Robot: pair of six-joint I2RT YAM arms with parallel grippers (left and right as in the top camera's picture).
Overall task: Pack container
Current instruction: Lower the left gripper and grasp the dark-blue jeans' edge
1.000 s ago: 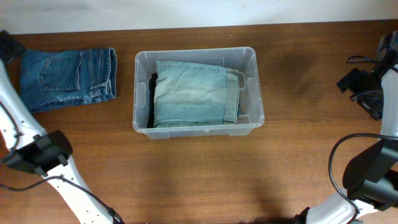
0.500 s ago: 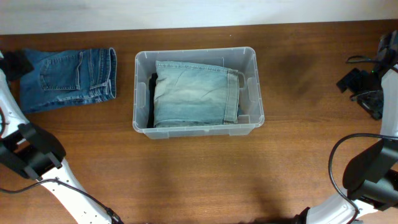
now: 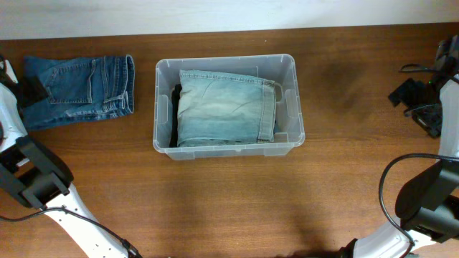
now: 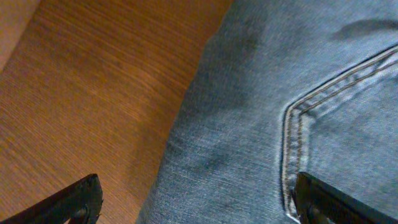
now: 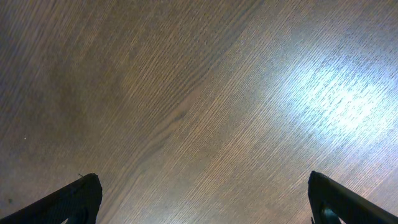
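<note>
Both grippers gape wide, empty: left gripper [image 4: 199, 198] over dark jeans [image 3: 79, 89] at upper left, right gripper [image 5: 204, 198] over the table [image 5: 186, 93]. Pale jeans [image 3: 222, 107] fill the container [image 3: 226, 59].

A brown wooden table [image 3: 215, 208] fills the scene, fine-grained. A pale wall [image 3: 215, 14] runs along its far edge — and a bright glare [image 5: 329, 93] lies on the wood.

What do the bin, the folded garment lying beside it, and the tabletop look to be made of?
Container: clear plastic, likely; contents show through its walls. Folded garment: blue denim, matte, with stitched pocket seams. Table: brown wood or wood-look laminate, visible grain, slight sheen.
</note>
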